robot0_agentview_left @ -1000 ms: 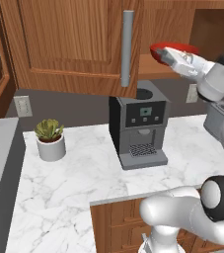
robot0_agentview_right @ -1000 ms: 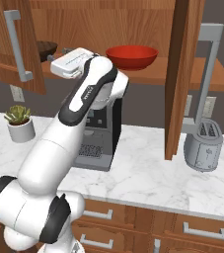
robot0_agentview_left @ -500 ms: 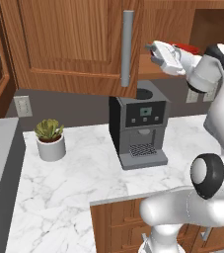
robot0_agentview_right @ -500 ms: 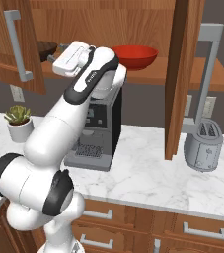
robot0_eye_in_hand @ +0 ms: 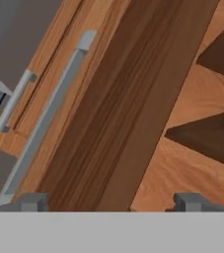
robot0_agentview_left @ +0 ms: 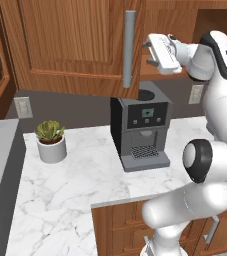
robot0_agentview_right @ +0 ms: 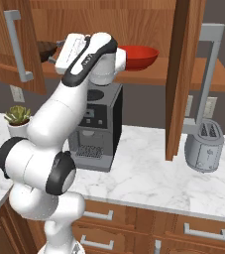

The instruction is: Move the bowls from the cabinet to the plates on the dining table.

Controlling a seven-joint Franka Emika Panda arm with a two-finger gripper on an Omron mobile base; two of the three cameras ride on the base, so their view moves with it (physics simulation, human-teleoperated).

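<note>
The cabinet (robot0_agentview_right: 134, 22) stands with both doors open above the counter. On its shelf sits the glossy red bowl (robot0_agentview_right: 140, 54), just right of my wrist. The dark brown bowl (robot0_agentview_right: 45, 49) peeks out at the shelf's left end, mostly hidden behind my hand and the left door. My gripper (robot0_agentview_right: 55, 52) is raised to shelf height, pointing left toward that bowl and short of it, open and holding nothing. In the left base view the gripper (robot0_agentview_left: 149, 54) hangs beside the door handle (robot0_agentview_left: 129, 50). The fingertips (robot0_eye_in_hand: 32, 200) stand wide apart before the door's edge. The plates and the dining table are out of view.
A black coffee machine (robot0_agentview_right: 96, 126) stands on the marble counter (robot0_agentview_right: 143, 171) right under my arm. A potted plant (robot0_agentview_left: 51, 142) sits to its left, a toaster (robot0_agentview_right: 205, 149) to the right. The open right door (robot0_agentview_right: 183, 74) juts out beside the red bowl.
My hand has swung left and a little upward along the shelf, away from the red bowl and toward the cabinet's left end. The jaws stayed open.
</note>
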